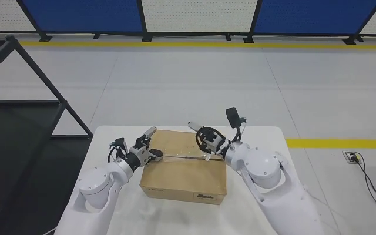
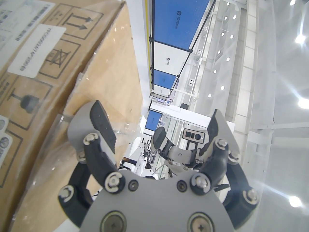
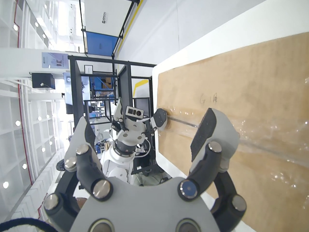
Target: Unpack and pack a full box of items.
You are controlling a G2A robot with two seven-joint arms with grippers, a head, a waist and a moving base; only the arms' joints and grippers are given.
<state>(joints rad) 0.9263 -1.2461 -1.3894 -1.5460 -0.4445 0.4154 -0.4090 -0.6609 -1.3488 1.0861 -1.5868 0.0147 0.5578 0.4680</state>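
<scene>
surface (image 1: pixel 267 136) – white, rounded corners | floor (image 1: pixel 194 82) pale grey | yellow line (image 1: pixel 176 44) along far side, yellow strip (image 1: pixel 329 143) at right | far end: blue panels (image 1: pixel 82 14) flanking white pegboard panel (image 1: pixel 200 14) | left of surface: black frame (image 1: pixel 60 101) – slanted bar over dark mat (image 1: pixel 29 153) | floor socket (image 1: pixel 351 157) with cable, right edge

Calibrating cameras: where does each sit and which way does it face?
Top view: above the arms, looking down at table, box, left gripper, right gripper.
Left wrist view: behind open left gripper, facing box's labelled side.
Right wrist view: behind open right gripper, facing across box top.
Shared: the box; each wrist view shows the other gripper.
</scene>
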